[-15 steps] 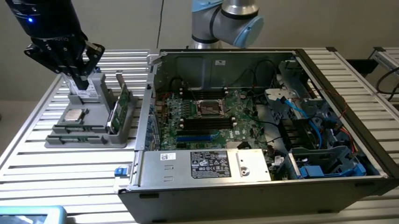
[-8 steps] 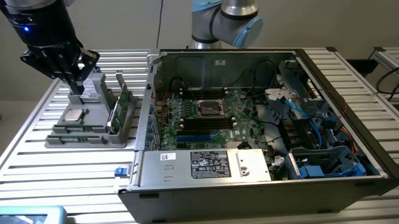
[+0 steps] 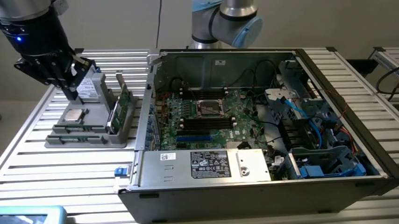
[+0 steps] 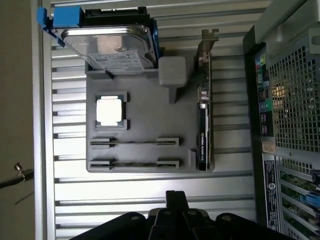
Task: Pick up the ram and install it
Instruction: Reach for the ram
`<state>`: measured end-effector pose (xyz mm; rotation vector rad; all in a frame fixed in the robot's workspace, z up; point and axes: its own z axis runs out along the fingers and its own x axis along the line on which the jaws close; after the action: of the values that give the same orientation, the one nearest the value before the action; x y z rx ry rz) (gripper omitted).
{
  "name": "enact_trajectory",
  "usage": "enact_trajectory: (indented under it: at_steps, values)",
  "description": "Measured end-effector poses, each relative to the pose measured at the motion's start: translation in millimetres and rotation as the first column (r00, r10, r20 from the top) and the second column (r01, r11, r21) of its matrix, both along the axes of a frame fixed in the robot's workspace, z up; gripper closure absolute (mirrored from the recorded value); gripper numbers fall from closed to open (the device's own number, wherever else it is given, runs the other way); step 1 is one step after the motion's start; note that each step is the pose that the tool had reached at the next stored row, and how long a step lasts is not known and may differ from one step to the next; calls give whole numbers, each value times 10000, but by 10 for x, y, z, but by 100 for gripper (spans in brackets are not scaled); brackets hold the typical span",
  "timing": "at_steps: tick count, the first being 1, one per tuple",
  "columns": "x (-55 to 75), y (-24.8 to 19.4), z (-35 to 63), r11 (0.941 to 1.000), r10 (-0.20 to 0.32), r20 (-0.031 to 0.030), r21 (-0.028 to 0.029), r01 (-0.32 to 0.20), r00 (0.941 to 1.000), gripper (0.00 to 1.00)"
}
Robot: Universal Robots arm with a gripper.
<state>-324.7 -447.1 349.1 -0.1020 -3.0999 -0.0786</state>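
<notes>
End effector point(image 4: 174, 196) is closest to the wrist camera, fingers pressed together with nothing between them. Under it is the slatted surface point(image 4: 150, 187), then a grey tray point(image 4: 145, 100) holding a hard drive point(image 4: 112, 47), a CPU point(image 4: 110, 111) and a card point(image 4: 202, 135) standing on edge. Two long holders point(image 4: 135, 142) lie side by side at the tray end away from the hard drive. Each reads as a thin dark line, an edge-on stick. So the ram is located there. Its long axis follows the holder, crosswise to the card, narrow edge up.

Exterior view: the end effector is in the upper left of the frame, hovering over the hard-drive end of the tray and touching nothing. The holders at lower left look grey, with a green stick visible in each. At frame centre, no stick made out in the memory slots point(image 3: 206, 123) on the motherboard point(image 3: 218, 109).

Step, my read: nothing is grasped and the pick is not under way. A pick would call for parted fingers lined up across the stick's thin faces.
</notes>
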Motion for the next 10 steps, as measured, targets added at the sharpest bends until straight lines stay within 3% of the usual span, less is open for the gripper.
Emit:
enact_trajectory:
  at_steps: [5, 10]
  values:
    - [-51, 22, -71, 9999, 163, 4, -20, -163, 9999, 89]
    - [-89, 124, -140, 9995, 311, 19, -71, -311, 9995, 89]
